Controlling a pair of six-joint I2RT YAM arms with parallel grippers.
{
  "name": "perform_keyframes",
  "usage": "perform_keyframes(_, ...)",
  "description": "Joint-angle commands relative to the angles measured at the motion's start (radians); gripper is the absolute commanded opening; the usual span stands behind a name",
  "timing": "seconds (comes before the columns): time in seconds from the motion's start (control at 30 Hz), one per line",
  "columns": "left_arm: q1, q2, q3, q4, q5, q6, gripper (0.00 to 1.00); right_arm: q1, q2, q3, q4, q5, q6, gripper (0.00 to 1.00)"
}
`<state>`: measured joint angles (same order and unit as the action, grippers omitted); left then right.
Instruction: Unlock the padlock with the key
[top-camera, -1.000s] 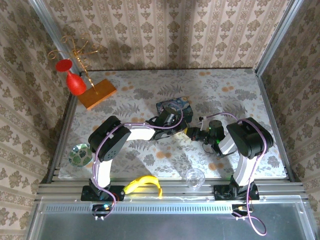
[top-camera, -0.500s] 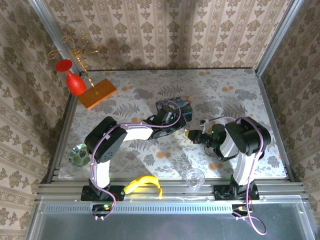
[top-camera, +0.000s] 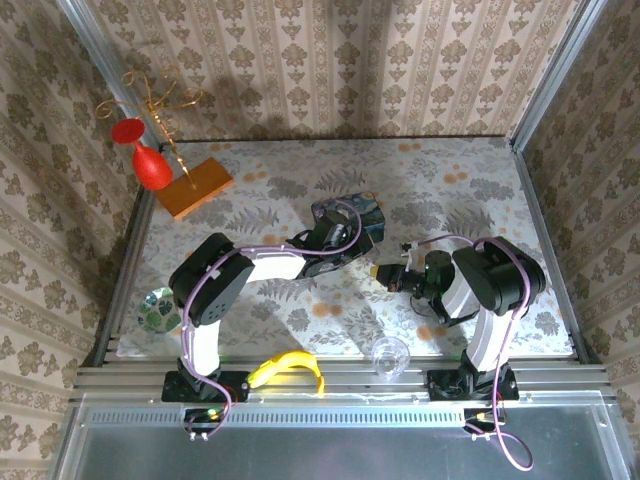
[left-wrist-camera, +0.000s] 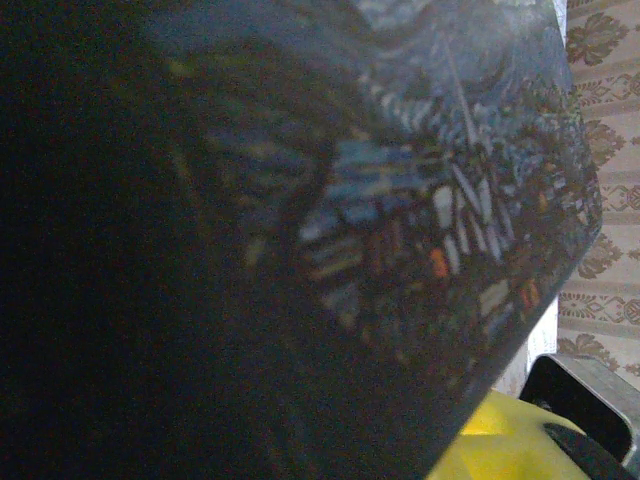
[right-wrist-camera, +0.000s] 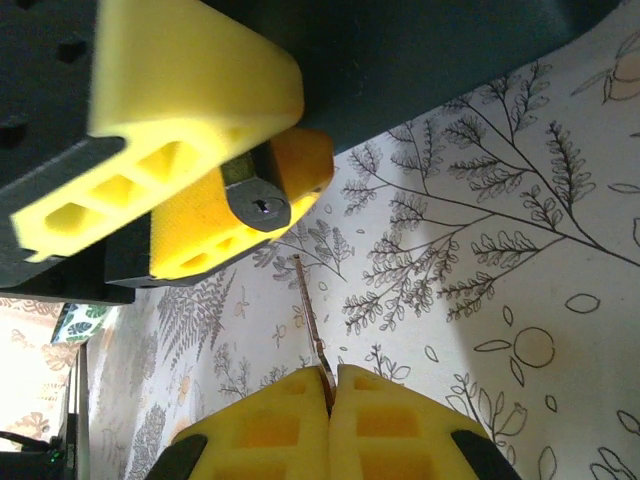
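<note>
The padlock (right-wrist-camera: 258, 205) is a tiny dark grey metal lock whose keyhole faces my right wrist camera. My left gripper (right-wrist-camera: 240, 180) is shut on it between its yellow fingers. In the top view that gripper (top-camera: 358, 257) sits just in front of the blue painted tin (top-camera: 352, 215). My right gripper (right-wrist-camera: 328, 385) is shut on the key (right-wrist-camera: 309, 315), a thin blade that points up at the padlock with its tip a little below the keyhole. From above, the right gripper (top-camera: 380, 271) hovers just right of the left one. The tin (left-wrist-camera: 450, 200) looms dark and close in the left wrist view.
A banana (top-camera: 285, 368) and a clear glass (top-camera: 390, 353) lie near the front edge. A shiny disc (top-camera: 158, 308) sits at front left. At the back left stand a red goblet (top-camera: 150, 160) and a wooden block (top-camera: 197, 185) with a gold wire stand. Walls enclose three sides.
My right gripper has drawn back a little to the right with the key, opening a small gap to the left gripper. The left arm has barely moved.
</note>
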<state>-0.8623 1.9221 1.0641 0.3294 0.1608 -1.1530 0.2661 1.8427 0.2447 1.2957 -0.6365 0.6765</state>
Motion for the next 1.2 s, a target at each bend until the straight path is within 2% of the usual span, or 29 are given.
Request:
perform_keyframes(0.0,0.007,-0.022,-0.003,0.041,-0.001,-0.012,0.13,-0.005,-0.032,-0.004,0.002,-0.010,-0.026,0.00)
perform_keyframes(0.63,-0.002,0.008,0.003,0.054,0.026,-0.022,0.13,-0.004,-0.006,0.055,-0.006,-0.011,0.008,0.00)
perform_keyframes(1.17,-0.010,0.013,0.015,0.040,0.039,-0.012,0.13,0.003,-0.027,0.104,-0.162,-0.014,-0.028,0.00)
